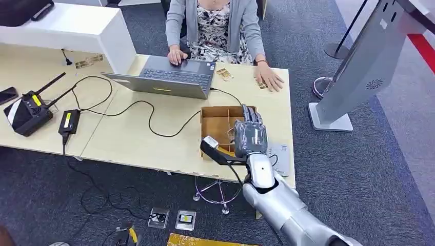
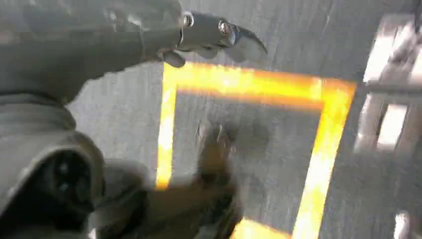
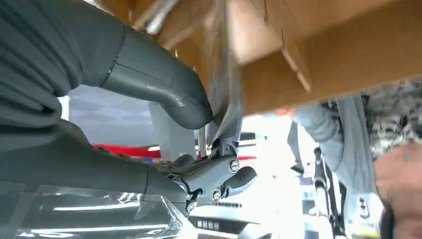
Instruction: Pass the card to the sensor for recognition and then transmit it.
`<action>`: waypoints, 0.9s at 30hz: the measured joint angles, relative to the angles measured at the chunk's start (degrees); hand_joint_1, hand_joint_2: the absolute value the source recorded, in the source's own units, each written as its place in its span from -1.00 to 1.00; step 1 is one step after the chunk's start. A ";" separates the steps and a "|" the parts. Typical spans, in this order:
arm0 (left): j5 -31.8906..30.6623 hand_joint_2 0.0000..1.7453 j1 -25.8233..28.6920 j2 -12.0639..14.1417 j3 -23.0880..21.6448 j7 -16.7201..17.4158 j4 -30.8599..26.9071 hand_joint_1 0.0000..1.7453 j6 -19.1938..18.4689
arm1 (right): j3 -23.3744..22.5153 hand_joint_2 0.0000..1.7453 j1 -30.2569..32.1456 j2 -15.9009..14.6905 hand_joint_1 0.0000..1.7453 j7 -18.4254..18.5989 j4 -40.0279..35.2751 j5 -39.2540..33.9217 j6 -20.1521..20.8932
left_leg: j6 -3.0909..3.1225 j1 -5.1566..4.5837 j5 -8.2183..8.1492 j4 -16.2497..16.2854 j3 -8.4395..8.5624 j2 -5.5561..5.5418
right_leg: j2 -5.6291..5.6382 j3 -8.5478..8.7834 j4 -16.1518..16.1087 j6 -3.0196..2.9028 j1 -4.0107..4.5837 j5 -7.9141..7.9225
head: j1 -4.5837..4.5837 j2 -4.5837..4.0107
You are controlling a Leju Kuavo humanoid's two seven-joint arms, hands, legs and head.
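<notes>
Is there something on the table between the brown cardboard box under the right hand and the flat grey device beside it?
Nothing visible does. The right hand hangs over the brown cardboard box, and the flat grey device lies directly beside it; just the box's own wall separates them.

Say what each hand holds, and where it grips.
Right hand, over the box: thumb and a finger pinch something thin and blurred, perhaps a card's edge. Left hand holds nothing.

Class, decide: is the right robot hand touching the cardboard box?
Cannot tell. In the head view the right robot hand overlaps the cardboard box; the blurred right wrist view shows neither contact nor gap plainly.
</notes>
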 joint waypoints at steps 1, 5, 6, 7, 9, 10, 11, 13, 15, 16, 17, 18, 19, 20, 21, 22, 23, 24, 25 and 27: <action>-4.76 -1.00 -3.08 -1.79 0.00 4.27 -1.31 -1.00 8.28 | 0.02 1.00 -0.97 0.24 1.00 0.50 0.02 0.63 -0.22 | 0.05 -0.02 0.26 0.06 -0.42 -0.26 | -0.31 -0.26 0.05 0.07 -0.03 0.11 | 0.02 0.00; -25.64 -1.00 -10.88 -7.43 1.64 19.86 -10.17 -1.00 14.84 | 0.13 1.00 -4.42 1.42 1.00 2.30 -0.04 2.14 -0.17 | 0.05 -0.03 0.46 0.06 -0.78 -0.57 | -0.56 -0.32 0.16 0.08 -0.06 0.39 | 0.09 0.00; -29.02 -1.00 -11.14 -8.52 2.45 19.55 -11.50 -1.00 14.03 | 0.11 1.00 -4.98 1.44 1.00 2.51 -0.18 2.25 -0.04 | 0.05 -0.03 0.46 0.08 -0.76 -0.29 | -0.32 -0.33 0.17 0.09 -0.07 0.50 | 0.04 0.00; -31.53 -1.00 -11.40 -9.26 3.44 18.72 -12.63 -1.00 13.39 | 0.09 1.00 -5.44 1.44 1.00 2.69 -0.37 2.27 -0.04 | 0.05 -0.03 0.46 0.09 -0.72 -0.11 | -0.10 -0.34 0.16 0.07 -0.08 0.54 | 0.13 0.00; -33.62 -1.00 -11.25 -10.00 5.57 17.44 -14.51 -1.00 12.50 | -0.09 1.00 -6.21 1.07 1.00 2.86 -0.50 2.25 -0.04 | 0.04 -0.06 0.43 0.13 -0.72 0.22 | 0.23 -0.50 0.16 0.11 -0.11 0.59 | 0.09 0.00; -33.95 -1.00 -10.90 -10.18 6.47 17.35 -15.12 -1.00 12.35 | -0.13 1.00 -6.49 0.90 1.00 2.84 -0.50 2.27 -0.06 | 0.03 -0.06 0.41 0.14 -0.77 0.28 | 0.33 -0.59 0.16 0.10 -0.11 0.61 | 0.00 0.00; -34.26 -1.00 -10.49 -10.16 7.25 17.15 -15.58 -1.00 12.24 | -0.15 1.00 -6.64 0.83 1.00 2.84 -0.52 2.25 -0.06 | 0.03 -0.06 0.41 0.17 -0.82 0.28 | 0.34 -0.70 0.17 0.10 -0.10 0.61 | 0.00 0.00; -34.91 -1.00 -10.38 -10.59 8.70 16.87 -16.98 -1.00 12.04 | -0.31 1.00 -6.79 0.72 1.00 2.84 -0.52 2.25 -0.24 | 0.06 -0.03 0.47 0.17 -0.98 0.08 | 0.04 -0.78 0.19 0.09 -0.06 0.61 | 0.02 0.00; -35.79 -1.00 -10.37 -11.16 10.70 16.58 -18.55 -1.00 11.82 | -0.44 1.00 -7.15 0.70 1.00 2.84 -0.52 2.27 -0.50 | 0.05 0.00 0.47 0.16 -1.02 0.01 | 0.03 -0.81 0.23 0.09 -0.03 0.60 | 0.02 0.00; -35.96 -1.00 -10.35 -11.38 11.61 16.43 -18.99 -1.00 11.80 | -0.46 1.00 -7.34 0.68 1.00 2.84 -0.52 2.20 -0.57 | 0.04 0.01 0.47 0.15 -1.01 0.06 | 0.06 -0.81 0.26 0.08 -0.01 0.61 | 0.04 0.00; -36.07 -1.00 -10.34 -11.49 12.74 16.32 -19.25 -1.00 11.80 | -0.50 1.00 -7.48 0.63 1.00 2.84 -0.52 2.07 -0.61 | 0.03 0.01 0.47 0.15 -0.99 0.16 | 0.14 -0.82 0.30 0.07 -0.01 0.61 | 0.04 0.00; -36.25 -1.00 -10.32 -11.51 13.16 16.21 -19.52 -1.00 11.80 | -0.52 1.00 -7.53 0.52 1.00 2.82 -0.52 2.01 -0.63 | 0.03 0.01 0.47 0.15 -0.99 0.19 | 0.19 -0.85 0.30 0.07 -0.02 0.61 | 0.02 0.00; -36.40 -1.00 -10.30 -11.56 13.73 16.14 -19.80 -1.00 11.80 | -0.52 1.00 -7.53 0.41 1.00 2.80 -0.52 1.88 -0.70 | 0.03 0.01 0.47 0.15 -1.00 0.19 | 0.19 -0.86 0.30 0.07 -0.02 0.61 | 0.00 0.00; -36.60 -1.00 -10.20 -11.58 14.19 15.95 -20.08 -1.00 11.82 | -0.52 1.00 -7.53 0.33 1.00 2.69 -0.52 1.61 -0.90 | 0.03 0.01 0.47 0.16 -1.00 0.17 | 0.19 -0.87 0.31 0.07 -0.01 0.61 | 0.04 0.00; -36.90 -1.00 -10.04 -11.82 14.66 15.68 -20.39 -1.00 11.91 | -0.52 1.00 -7.55 0.28 1.00 2.53 -0.50 1.42 -1.09 | 0.02 0.01 0.48 0.16 -1.01 0.15 | 0.15 -0.86 0.31 0.07 -0.01 0.61 | 0.02 0.00; -37.10 -1.00 -9.92 -11.95 14.93 15.51 -20.67 -1.00 12.19 | -0.52 1.00 -7.58 0.28 1.00 2.36 -0.46 1.15 -1.22 | 0.02 0.01 0.48 0.16 -1.02 0.13 | 0.14 -0.86 0.31 0.07 -0.01 0.61 | 0.04 0.00; -37.47 -1.00 -9.69 -12.19 15.65 15.12 -21.09 -1.00 12.76 | -0.52 1.00 -7.61 0.28 1.00 2.14 -0.39 0.81 -1.46 | 0.02 0.01 0.48 0.16 -1.03 0.13 | 0.15 -0.87 0.31 0.07 -0.01 0.61 | 0.04 0.00; -37.67 -1.00 -9.55 -12.30 15.98 14.94 -21.31 -1.00 13.11 | -0.52 1.00 -7.65 0.28 1.00 2.12 -0.33 0.63 -1.57 | 0.02 0.01 0.48 0.15 -1.03 0.14 | 0.16 -0.87 0.31 0.07 -0.01 0.61 | 0.04 0.00; -37.73 -1.00 -9.36 -12.39 16.39 14.52 -21.68 -1.00 13.48 | -0.52 1.00 -7.76 0.28 1.00 2.16 -0.17 0.41 -1.59 | 0.02 0.01 0.48 0.16 -1.03 0.15 | 0.18 -0.88 0.31 0.07 -0.02 0.61 | 0.02 0.00; -37.75 -1.00 -8.99 -12.45 17.16 13.93 -22.34 -1.00 13.90 | -0.55 1.00 -8.17 0.15 1.00 2.53 0.15 -0.03 -1.55 | 0.02 0.00 0.48 0.16 -1.03 0.15 | 0.20 -0.89 0.31 0.07 -0.02 0.61 | 0.04 0.00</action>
